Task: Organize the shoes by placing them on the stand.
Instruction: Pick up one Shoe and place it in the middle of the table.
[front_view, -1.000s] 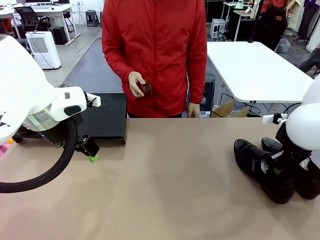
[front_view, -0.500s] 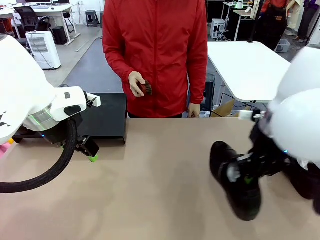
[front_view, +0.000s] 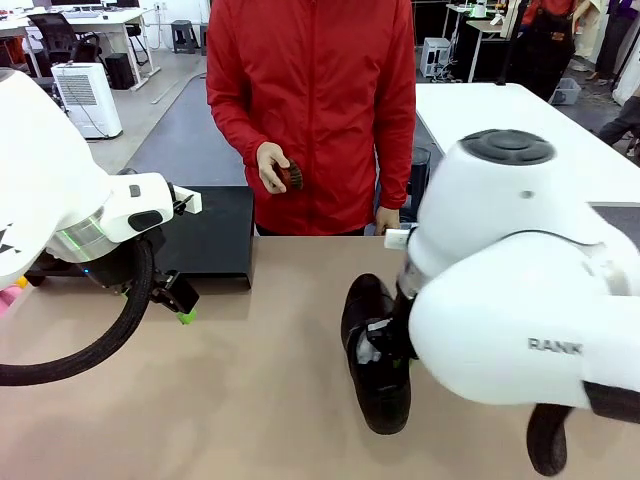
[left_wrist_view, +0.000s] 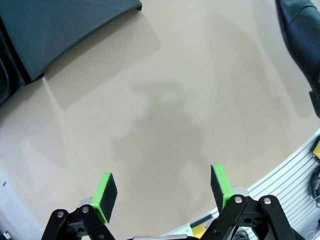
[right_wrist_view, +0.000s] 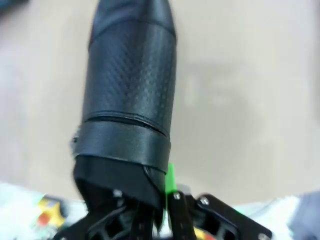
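Bench: broad tan top, bare across the middle.

Person in red jacket at the far side, one hand closed round a small dark object, not reaching in.

Right arm: looming close in the front view, stretched from the right to just past centre, wrist pointed down.

Left arm: at the left edge, forearm level, wrist tipped down just in front of the stand.

Stand: matte-black platform at far left, visible top bare, left part hidden behind the arm.

Shoe: glossy black, toe away from the camera, near mid-bench and well apart from the stand. Apparently lifted, though contact with the bench hard to rule out.

Right pincer: clamped narrow on the heel collar, green pad outside the leather.

Left pincer: spread wide, nothing between the pads, above bare bench.

Judged step: carrying the shoe left to set it down on the bench. To do it well:
- Lift enough to clear the bench top.
- Move slowly, since a grip on the collar alone probably allows swing.
- Aim for the bare middle of the bench, away from the left arm.
- Level the sole and seat heel and toe together before letting go.
- Leave room alongside for a partner.
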